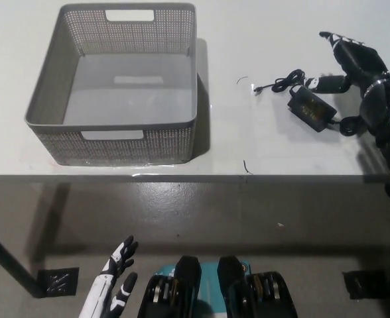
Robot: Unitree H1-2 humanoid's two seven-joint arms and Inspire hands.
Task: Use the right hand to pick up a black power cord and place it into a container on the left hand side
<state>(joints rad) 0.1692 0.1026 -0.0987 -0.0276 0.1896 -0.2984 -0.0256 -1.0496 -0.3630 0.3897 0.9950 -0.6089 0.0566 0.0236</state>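
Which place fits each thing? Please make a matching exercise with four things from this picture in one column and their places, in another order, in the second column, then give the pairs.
1. basket
2. power cord
3. right hand
4. left hand

A. low, below the table edge, open
B. on the table's left part
C. above the table's right edge, open
D. on the table, right of the basket

Pairs: 1-B, 2-D, 3-C, 4-A

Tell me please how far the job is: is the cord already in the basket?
Not yet. The grey basket is empty. The black power cord lies on the table, right of the basket. The right hand is open above it, without a grip. The left hand rests low, open. Grasping, carrying and placing remain.
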